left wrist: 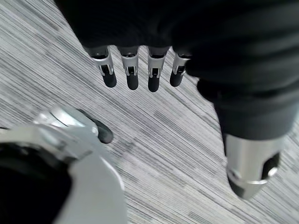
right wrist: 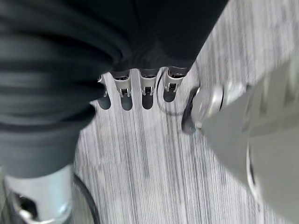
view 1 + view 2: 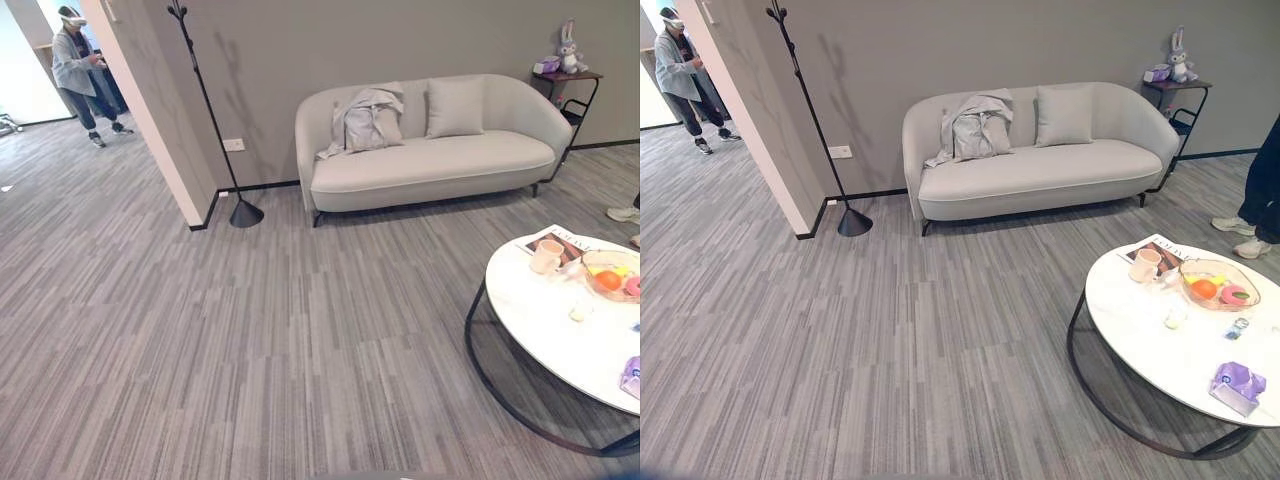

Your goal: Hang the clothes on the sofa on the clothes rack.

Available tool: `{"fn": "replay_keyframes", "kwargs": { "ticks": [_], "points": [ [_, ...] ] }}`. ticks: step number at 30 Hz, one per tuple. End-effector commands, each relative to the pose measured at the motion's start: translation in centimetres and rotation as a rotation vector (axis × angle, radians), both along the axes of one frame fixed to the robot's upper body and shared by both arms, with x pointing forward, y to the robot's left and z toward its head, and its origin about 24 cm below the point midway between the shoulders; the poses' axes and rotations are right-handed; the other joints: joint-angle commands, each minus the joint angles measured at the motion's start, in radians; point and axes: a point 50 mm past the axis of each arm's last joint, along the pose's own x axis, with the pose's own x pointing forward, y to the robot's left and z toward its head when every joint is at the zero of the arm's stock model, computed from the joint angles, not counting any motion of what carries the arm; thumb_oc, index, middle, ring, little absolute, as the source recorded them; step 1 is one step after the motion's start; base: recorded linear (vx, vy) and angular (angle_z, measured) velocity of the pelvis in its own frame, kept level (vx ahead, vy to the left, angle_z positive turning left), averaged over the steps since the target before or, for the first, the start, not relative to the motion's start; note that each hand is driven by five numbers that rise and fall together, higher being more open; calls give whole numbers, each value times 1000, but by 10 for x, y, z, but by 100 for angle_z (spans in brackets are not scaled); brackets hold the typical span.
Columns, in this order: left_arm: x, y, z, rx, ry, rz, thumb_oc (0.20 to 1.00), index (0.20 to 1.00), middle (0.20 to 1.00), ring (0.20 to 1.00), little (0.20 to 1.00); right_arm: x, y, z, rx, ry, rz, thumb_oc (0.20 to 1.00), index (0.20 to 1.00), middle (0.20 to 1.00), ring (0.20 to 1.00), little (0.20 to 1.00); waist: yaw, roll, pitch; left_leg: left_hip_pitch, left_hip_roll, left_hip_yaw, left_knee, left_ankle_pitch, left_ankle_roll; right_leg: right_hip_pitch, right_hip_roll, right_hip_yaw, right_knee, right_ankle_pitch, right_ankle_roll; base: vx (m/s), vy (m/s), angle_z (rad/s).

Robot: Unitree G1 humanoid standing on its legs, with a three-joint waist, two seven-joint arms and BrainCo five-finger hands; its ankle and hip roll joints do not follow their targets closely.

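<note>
Clothes (image 3: 365,120) lie draped over the sofa (image 3: 430,165) back, far from both hands. Left hand (image 1: 140,70) and right hand (image 2: 140,86) hang over carpet, fingers straight, empty.

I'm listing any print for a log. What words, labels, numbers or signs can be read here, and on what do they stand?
No text can be read.
Magazine under the pale pink cup on the round white table: a line of print on its cover, too small and blurred to read.
Small purple packet on the same table: markings too small to read.
Grey garment on the light grey sofa: no print shows.
</note>
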Motion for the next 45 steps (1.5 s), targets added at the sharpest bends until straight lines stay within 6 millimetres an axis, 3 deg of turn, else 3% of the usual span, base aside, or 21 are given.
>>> {"fn": "replay_keyframes", "kwargs": {
  "ticks": [1, 5, 10, 14, 18, 28, 45],
  "points": [
    [11, -5, -1, -10, -22, -8, 1000, 1000, 1000, 1000, 1000, 1, 8, -1, 40, 33, 30, 1000, 1000, 1000, 1000, 1000, -6, -31, 26, 46, 62, -3, -86, 35, -73, 171, -61, -22, -329, 202, 94, 0, 0, 0],
    [13, -6, -1, -11, -29, -25, 1000, 1000, 1000, 1000, 1000, -1, 9, -1, 50, 41, 105, 1000, 1000, 1000, 1000, 1000, -8, -33, 31, 46, 66, -1, -86, 36, -75, 170, -59, -19, -329, 203, 95, -4, -8, -2],
    [19, -11, -1, -21, -44, -147, 1000, 1000, 1000, 1000, 1000, 9, 13, -2, 65, 31, 380, 1000, 1000, 1000, 1000, 1000, -5, -36, 42, 46, 75, 5, -86, 39, -78, 165, -54, -12, -329, 206, 94, -9, -35, -4],
    [23, -13, -1, -23, -55, -181, 1000, 1000, 1000, 1000, 1000, 13, 15, -3, 73, 28, 475, 1000, 1000, 1000, 1000, 1000, -1, -37, 48, 48, 77, 3, -86, 41, -79, 168, -50, -9, -329, 202, 91, -1, -29, 0],
    [32, -16, -1, -27, -75, -239, 1000, 1000, 1000, 1000, 1000, 18, 14, -2, 73, 31, 586, 1000, 1000, 1000, 1000, 1000, 8, -41, 67, 34, 85, -7, -31, 28, -82, 180, -47, -13, -329, 195, 83, 0, -48, 1],
    [34, -19, -1, -39, -62, -339, 1000, 1000, 1000, 1000, 1000, 24, 14, -2, 77, 44, 742, 1000, 1000, 1000, 1000, 1000, 8, -41, 67, 40, 85, -11, -14, 16, -81, 201, -44, -17, -329, 186, 76, 21, -15, -1],
    [32, -16, -1, -34, -44, -407, 1000, 1000, 1000, 1000, 1000, 20, 14, -2, 87, 72, 833, 1000, 1000, 1000, 1000, 1000, 12, -41, 65, 57, 84, -15, -22, 10, -80, 215, -46, -20, -329, 180, 75, 8, -2, 1]
  ]
}}
